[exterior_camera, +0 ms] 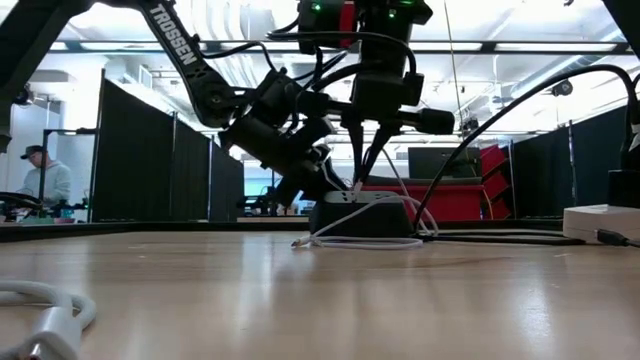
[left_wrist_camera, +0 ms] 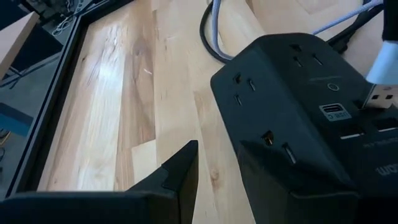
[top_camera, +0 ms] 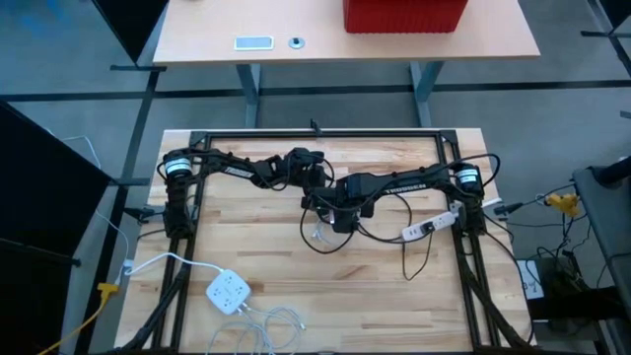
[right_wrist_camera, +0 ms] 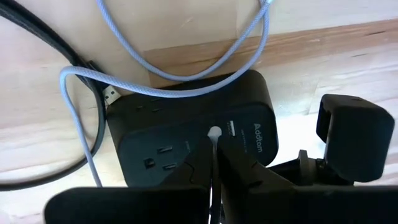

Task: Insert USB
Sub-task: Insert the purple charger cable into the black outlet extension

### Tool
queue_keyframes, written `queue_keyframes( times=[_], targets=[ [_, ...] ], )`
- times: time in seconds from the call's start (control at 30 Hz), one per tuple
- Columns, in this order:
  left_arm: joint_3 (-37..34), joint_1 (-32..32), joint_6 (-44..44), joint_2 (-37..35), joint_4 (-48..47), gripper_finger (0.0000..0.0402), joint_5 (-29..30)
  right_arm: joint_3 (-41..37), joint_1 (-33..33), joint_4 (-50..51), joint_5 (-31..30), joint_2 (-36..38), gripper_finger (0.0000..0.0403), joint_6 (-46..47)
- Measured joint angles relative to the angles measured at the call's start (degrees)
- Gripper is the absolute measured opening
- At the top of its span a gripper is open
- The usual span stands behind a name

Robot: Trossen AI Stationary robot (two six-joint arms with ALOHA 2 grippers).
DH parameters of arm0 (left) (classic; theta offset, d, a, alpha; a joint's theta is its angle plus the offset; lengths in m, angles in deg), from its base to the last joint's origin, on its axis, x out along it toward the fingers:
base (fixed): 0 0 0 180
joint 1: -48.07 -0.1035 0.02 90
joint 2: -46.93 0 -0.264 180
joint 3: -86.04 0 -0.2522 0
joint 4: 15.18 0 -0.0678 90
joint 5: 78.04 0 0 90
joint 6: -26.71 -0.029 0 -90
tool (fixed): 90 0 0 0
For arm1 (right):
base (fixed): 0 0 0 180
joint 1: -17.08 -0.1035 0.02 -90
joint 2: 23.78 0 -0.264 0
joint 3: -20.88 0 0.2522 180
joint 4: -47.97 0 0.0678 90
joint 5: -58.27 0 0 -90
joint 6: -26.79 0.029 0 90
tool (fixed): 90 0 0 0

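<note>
Black plastic hub point(top_camera: 342, 219) sits mid-bench in the high view, both arms meeting over it. Low view: it rests flat, cables trailing. Left wrist view: left end effector point(left_wrist_camera: 214, 163) open at the hub's side; plug point(left_wrist_camera: 380, 98) beside a port point(left_wrist_camera: 332, 111). Right wrist view: right end effector point(right_wrist_camera: 214, 163) pinching the rigid, small, likely slippery plug by its shell.

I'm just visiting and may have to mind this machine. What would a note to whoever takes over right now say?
Left gripper: jaws open at the side of the black power block, mid-table.
Right gripper: jaws shut on the USB plug, right above the block.
Done: plug brought up beside the USB port.
Left: the plug is not yet in; line it up and push it home.
White cable loops over the block.
</note>
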Motion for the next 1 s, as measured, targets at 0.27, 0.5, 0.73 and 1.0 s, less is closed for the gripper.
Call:
queue_keyframes(
  times=[0.27,0.5,0.73,1.0],
  targets=[
    [1.0,0.0,-0.4,0.0,0.5,0.0105,-0.1,0.0,0.0,1.3,-0.5,0.0,0.0,-0.2],
    [3.1,0.0,-0.9,3.3,2.1,0.0105,-0.9,0.0,0.0,1.6,-3.7,0.0,0.0,-2.0],
    [4.9,-0.1,-1.4,4.8,1.2,0.0105,-1.9,0.0,0.0,3.4,-3.6,0.0,0.0,-2.3],
    [5.3,0.0,-2.1,4.9,1.0,0.0105,-3.9,0.0,-0.7,3.6,-2.1,0.0,0.0,-2.4]
  ],
)
